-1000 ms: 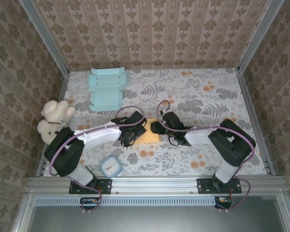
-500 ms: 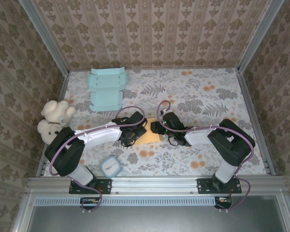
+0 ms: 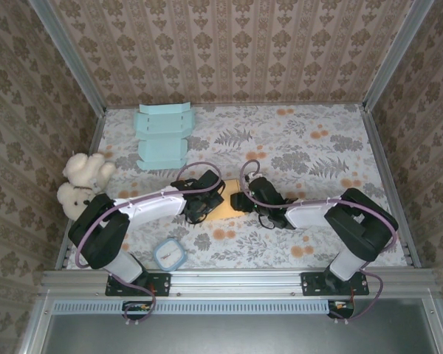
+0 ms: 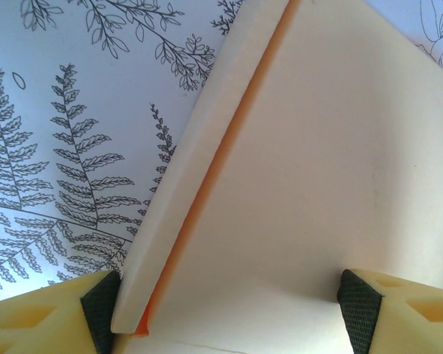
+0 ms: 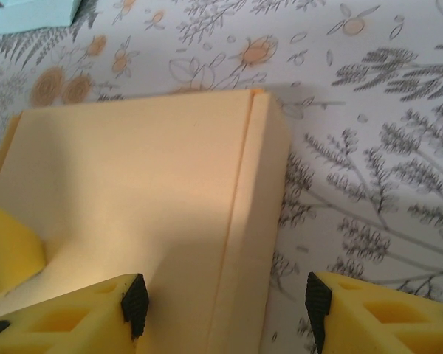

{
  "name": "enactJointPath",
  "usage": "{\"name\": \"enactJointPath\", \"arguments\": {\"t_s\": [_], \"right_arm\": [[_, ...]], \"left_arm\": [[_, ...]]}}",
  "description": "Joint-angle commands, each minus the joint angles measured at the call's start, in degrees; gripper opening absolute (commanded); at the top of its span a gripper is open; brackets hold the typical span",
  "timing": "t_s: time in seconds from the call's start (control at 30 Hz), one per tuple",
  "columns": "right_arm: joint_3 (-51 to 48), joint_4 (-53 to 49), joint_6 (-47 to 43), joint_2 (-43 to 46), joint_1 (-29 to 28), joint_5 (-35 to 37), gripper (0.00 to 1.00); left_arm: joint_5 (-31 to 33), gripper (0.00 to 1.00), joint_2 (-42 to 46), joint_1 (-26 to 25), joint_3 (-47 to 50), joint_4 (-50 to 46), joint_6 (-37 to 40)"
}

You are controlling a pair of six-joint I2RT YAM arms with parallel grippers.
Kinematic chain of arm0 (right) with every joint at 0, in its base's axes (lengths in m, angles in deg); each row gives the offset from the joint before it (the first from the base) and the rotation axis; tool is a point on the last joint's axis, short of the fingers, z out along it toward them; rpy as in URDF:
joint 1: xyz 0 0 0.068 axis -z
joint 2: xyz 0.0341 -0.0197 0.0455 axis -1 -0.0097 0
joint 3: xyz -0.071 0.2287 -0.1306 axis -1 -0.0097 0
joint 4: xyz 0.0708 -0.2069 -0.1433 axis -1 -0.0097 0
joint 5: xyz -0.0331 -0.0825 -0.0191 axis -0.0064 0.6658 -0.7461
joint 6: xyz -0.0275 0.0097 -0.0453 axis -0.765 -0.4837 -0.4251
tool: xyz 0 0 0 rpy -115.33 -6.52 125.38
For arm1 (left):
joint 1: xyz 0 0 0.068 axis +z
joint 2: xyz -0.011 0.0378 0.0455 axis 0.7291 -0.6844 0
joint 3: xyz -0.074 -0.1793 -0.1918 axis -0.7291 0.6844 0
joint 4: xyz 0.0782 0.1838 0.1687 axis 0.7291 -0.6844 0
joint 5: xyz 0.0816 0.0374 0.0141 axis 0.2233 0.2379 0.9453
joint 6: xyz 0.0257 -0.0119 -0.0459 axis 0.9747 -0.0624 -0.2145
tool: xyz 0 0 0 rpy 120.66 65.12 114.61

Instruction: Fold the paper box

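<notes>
Centrally one cream box point(image 5: 133, 192) (part-folded); left gripper point(image 4: 227, 313), right gripper point(image 5: 227, 302) open astride it.

Overhead view. A tan paper box point(image 3: 227, 209) lies on the floral table point(image 3: 317, 147), near its middle. The left gripper point(image 3: 210, 195) meets the box from the left and the right gripper point(image 3: 241, 199) from the right. A pale blue flat carton point(image 3: 163, 136) lies at the far left. One plush bear sits at the left edge. A small blue-rimmed container point(image 3: 168, 254) lies near the left arm's base.
</notes>
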Motion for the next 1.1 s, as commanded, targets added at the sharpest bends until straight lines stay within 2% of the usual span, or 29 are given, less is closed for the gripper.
{"name": "enactJointPath", "arguments": {"t_s": [0.0,0.87,1.07], "right_arm": [[-2.1,-4.8,-0.4,1.9,-1.9,1.3,0.61],[-6.0,-8.6,1.1,9.2,-6.4,1.3,0.59],[-5.8,-6.3,1.9,8.3,-6.4,-0.4,0.54]], "left_arm": [[1.7,0.78,-0.4,0.2,1.7,-0.7,-2.0],[3.1,0.77,0.0,0.3,2.1,-1.6,-2.5],[3.2,0.76,-0.1,0.4,1.9,-1.7,-2.5]]}}
